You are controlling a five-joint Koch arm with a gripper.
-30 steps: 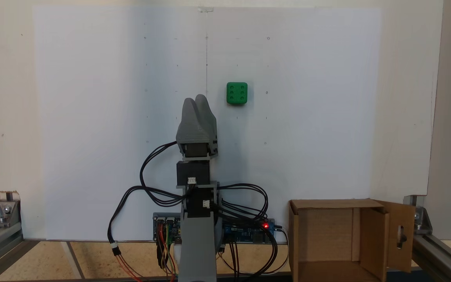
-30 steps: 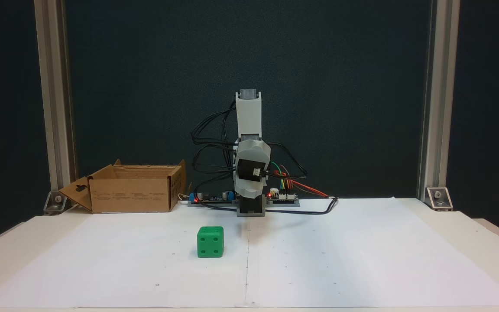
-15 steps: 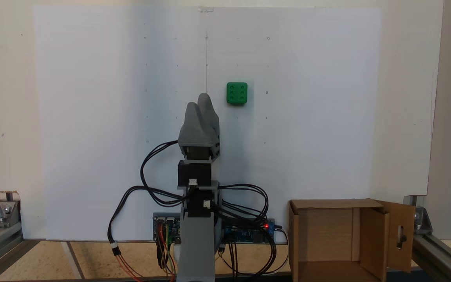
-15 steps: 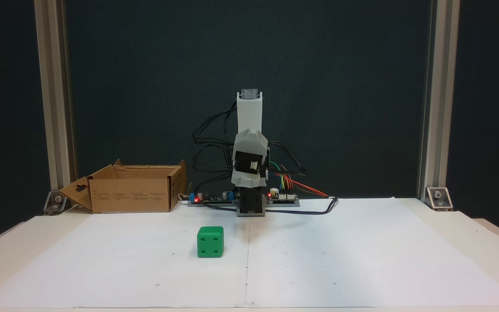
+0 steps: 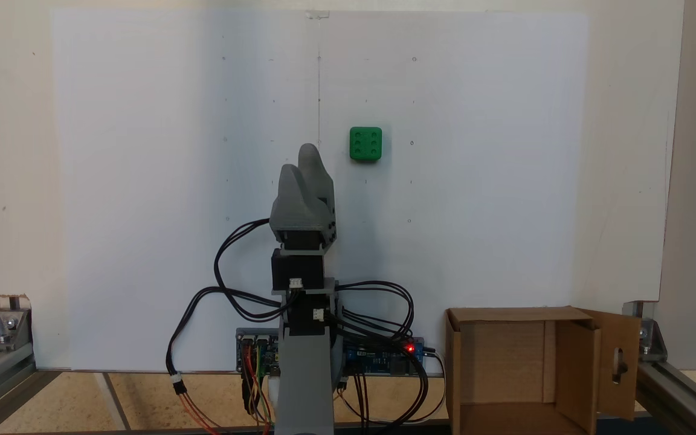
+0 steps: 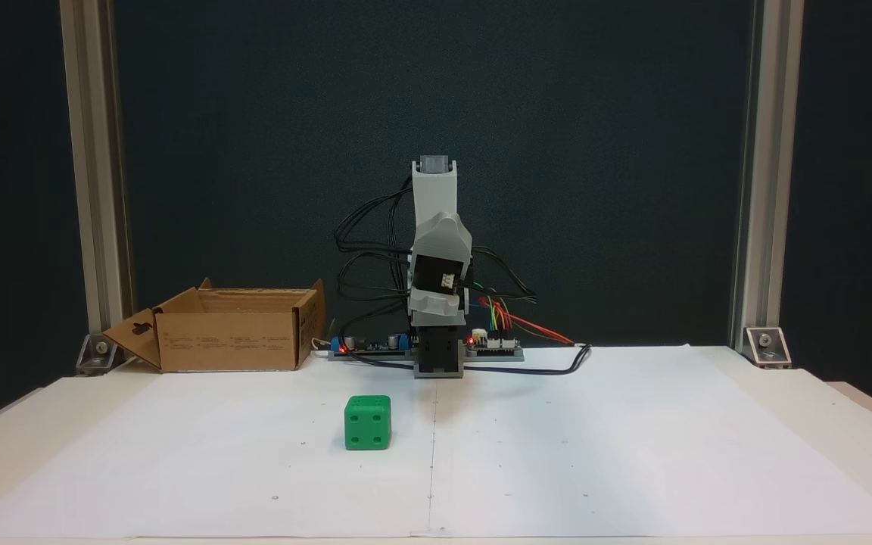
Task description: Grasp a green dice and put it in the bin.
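- Green dice (image 5: 365, 144) sat on the white paper sheet (image 5: 142, 181), six pips facing the top-down fixed camera; in the front fixed view (image 6: 367, 423) it rested flat on the paper, four pips toward the lens.
- I read the gripper (image 5: 304, 156) as hanging above the paper, near the dice but apart from it — below and to the left of it in the top-down view, nothing between its fingers.
- Its two grey fingertips lay side by side with one reaching a little further than the other, and I logged the jaws as partly open and empty.
- From the front, the gripper body (image 6: 440, 261) was raised well off the table, in line with the arm's white upper link (image 6: 434, 193).
- Bin (image 5: 520, 368) stood at the bottom right of the top-down view, flaps open, interior bare cardboard; the flap with the slot cutout (image 5: 618, 362) stuck out on its right.
- In the front view the bin (image 6: 228, 333) stood at the back left, just beside the circuit boards (image 6: 372, 347) at the arm's base — well apart from the dice.
- A red LED (image 5: 410, 348) was lit on the board by the base.
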